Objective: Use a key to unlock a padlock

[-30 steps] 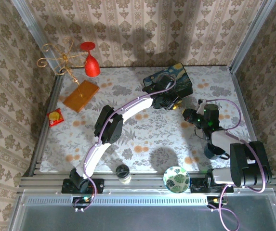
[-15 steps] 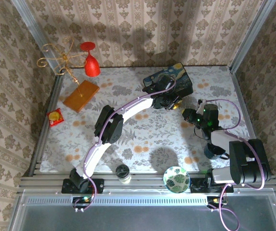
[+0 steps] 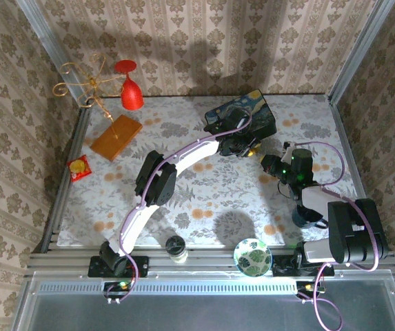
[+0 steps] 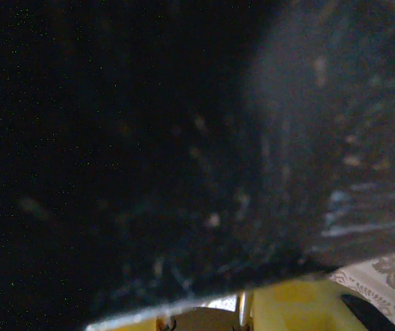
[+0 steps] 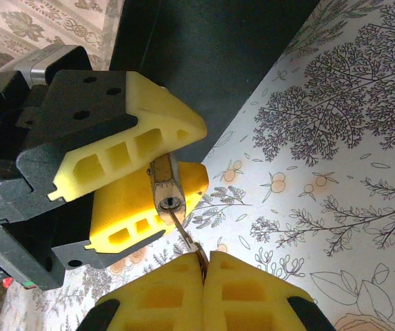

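In the right wrist view, the tiny brass padlock (image 5: 164,185) is clamped between the yellow fingers of my left gripper (image 5: 176,160), with its keyhole facing the camera. The slim key (image 5: 185,231) has its tip in the keyhole. Its bow is pinched in my shut right gripper (image 5: 204,267). From above, the left gripper (image 3: 247,147) and right gripper (image 3: 269,163) meet just in front of the dark blue starry-night box (image 3: 242,114), the padlock (image 3: 255,151) between them. The left wrist view is close against the box (image 4: 183,138), with a yellow finger (image 4: 294,307) at the bottom edge.
A patterned bowl (image 3: 252,255) and a small dark-lidded jar (image 3: 176,247) sit at the near edge. An orange slab (image 3: 116,136), a red wine glass (image 3: 131,93), a gold wire ornament (image 3: 80,83) and a red packet (image 3: 79,166) occupy the far left. Walls enclose the table.
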